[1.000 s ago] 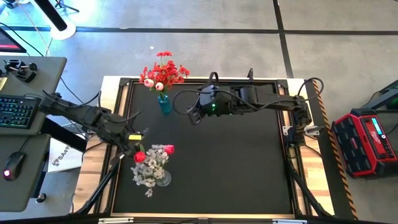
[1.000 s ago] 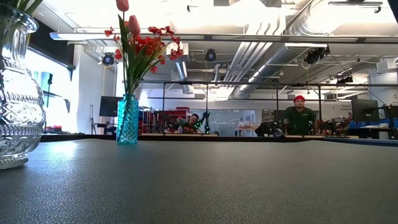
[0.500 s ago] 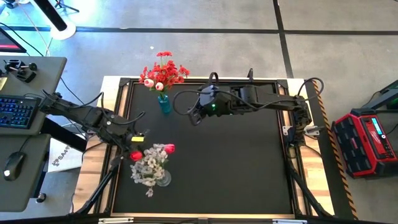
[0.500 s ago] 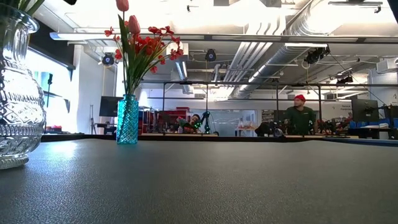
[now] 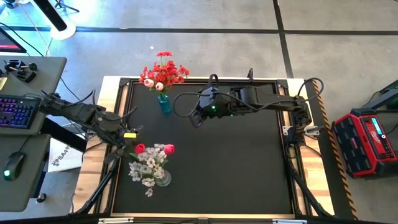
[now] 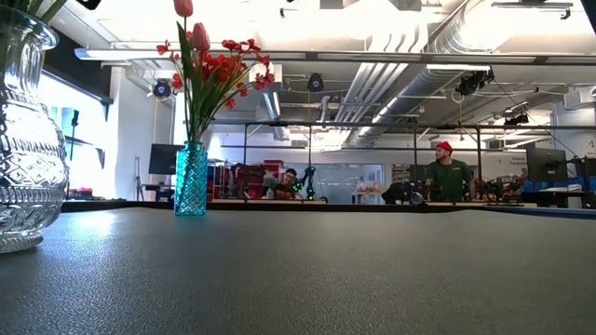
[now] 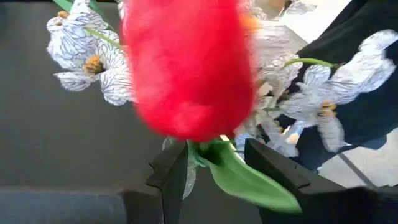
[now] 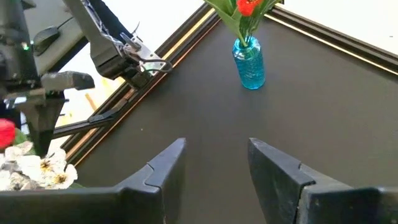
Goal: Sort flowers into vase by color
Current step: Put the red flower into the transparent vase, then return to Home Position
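1. The red tulip [image 7: 186, 68] fills the left wrist view as a blur, its top cut off by the picture's edge; its stem and a leaf show below it.
2. In the low view the clear vase [image 6: 28, 140] is cut off at the left edge, and its flowers lie out of frame.
3. The blue vase's [image 6: 191, 179] top tulip [image 6: 183, 7] is clipped by the upper edge.
4. Neither arm shows in the low view.
5. In the right wrist view the red blooms [image 8: 247, 6] are cut off above.
6. In the high view the left gripper's fingers are too small to make out.
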Controlling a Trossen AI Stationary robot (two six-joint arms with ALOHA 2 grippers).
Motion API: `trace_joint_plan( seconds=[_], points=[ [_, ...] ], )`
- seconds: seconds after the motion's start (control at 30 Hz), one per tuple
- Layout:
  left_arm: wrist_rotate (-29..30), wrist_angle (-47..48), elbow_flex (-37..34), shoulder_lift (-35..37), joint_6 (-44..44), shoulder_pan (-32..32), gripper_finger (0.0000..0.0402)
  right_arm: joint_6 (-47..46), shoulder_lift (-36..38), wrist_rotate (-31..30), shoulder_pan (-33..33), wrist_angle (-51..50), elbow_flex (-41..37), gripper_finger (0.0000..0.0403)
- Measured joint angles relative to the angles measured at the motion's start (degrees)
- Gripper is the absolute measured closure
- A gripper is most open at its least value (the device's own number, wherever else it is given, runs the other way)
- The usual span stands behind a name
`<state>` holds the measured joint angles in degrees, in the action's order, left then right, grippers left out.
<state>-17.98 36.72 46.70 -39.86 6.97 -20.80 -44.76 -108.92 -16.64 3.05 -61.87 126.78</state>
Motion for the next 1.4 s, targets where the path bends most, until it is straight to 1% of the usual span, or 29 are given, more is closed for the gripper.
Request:
trace_joint_plan(
  seconds=[0.07,0.2,0.33,0.43,0.57,0.67,0.83,0.9,0.97,1.03,1.1,1.17,1.23,1.27,1.3,1.33,1.4],
  points=[
    [0.1,0.6,0.0,1.0,0.9,0.0,0.0254,0.1,0.0,0.2,0.2,0.0,0.0,0.0247],
    [2.3,4.3,0.0,3.1,3.8,0.0,0.0254,0.8,0.0,0.4,0.4,1.1,0.0,0.0247],
    [4.0,7.3,0.0,5.3,5.1,0.0,0.0254,2.9,0.1,2.0,0.4,5.5,0.0,0.0247],
    [4.0,7.4,0.0,6.2,6.8,0.0,0.0254,4.7,0.2,4.3,0.3,8.7,0.0,0.0247],
    [3.0,7.6,0.3,6.2,7.9,0.0,0.0254,5.4,0.2,6.0,0.3,10.3,0.0,0.0247],
    [2.4,12.7,2.8,5.8,5.2,0.0,0.0254,6.0,0.6,6.4,0.3,10.3,0.0,0.0247],
    [6.7,21.9,10.0,5.8,2.4,0.2,0.0254,6.4,1.9,10.1,-0.2,13.0,0.0,0.0247],
    [9.9,26.1,13.5,5.8,2.4,0.2,0.0255,7.8,2.4,11.5,-0.4,14.5,0.0,0.0247],
    [14.6,29.8,16.7,6.1,2.6,0.2,0.0259,9.8,3.5,12.4,-0.4,16.7,0.0,0.0249],
    [19.2,31.3,18.9,6.5,3.8,0.2,0.0271,12.0,4.7,12.3,-0.2,17.2,0.0,0.026],
    [23.1,30.5,19.9,7.8,4.3,0.2,0.0288,14.8,5.8,11.2,0.2,16.9,0.0,0.0284],
    [25.7,28.1,20.3,9.7,4.3,0.2,0.0313,19.3,6.6,11.1,0.6,15.7,0.0,0.0322],
    [26.3,26.4,20.1,12.4,4.3,0.2,0.0344,22.5,7.5,10.2,1.0,14.6,0.0,0.0371],
    [26.3,26.0,19.7,14.0,4.3,0.2,0.0362,23.1,8.1,9.2,1.1,14.4,0.0,0.0386],
    [26.3,25.8,19.3,15.8,4.5,0.2,0.038,23.9,8.7,8.4,1.2,14.0,-0.1,0.0393],
    [26.3,25.5,18.8,17.6,5.2,0.2,0.0391,24.3,9.5,7.4,1.3,13.5,-0.2,0.039],
    [27.5,24.1,17.6,21.4,7.5,0.2,0.0393,24.8,10.6,4.0,1.8,10.4,-0.2,0.0385]
  ],
)
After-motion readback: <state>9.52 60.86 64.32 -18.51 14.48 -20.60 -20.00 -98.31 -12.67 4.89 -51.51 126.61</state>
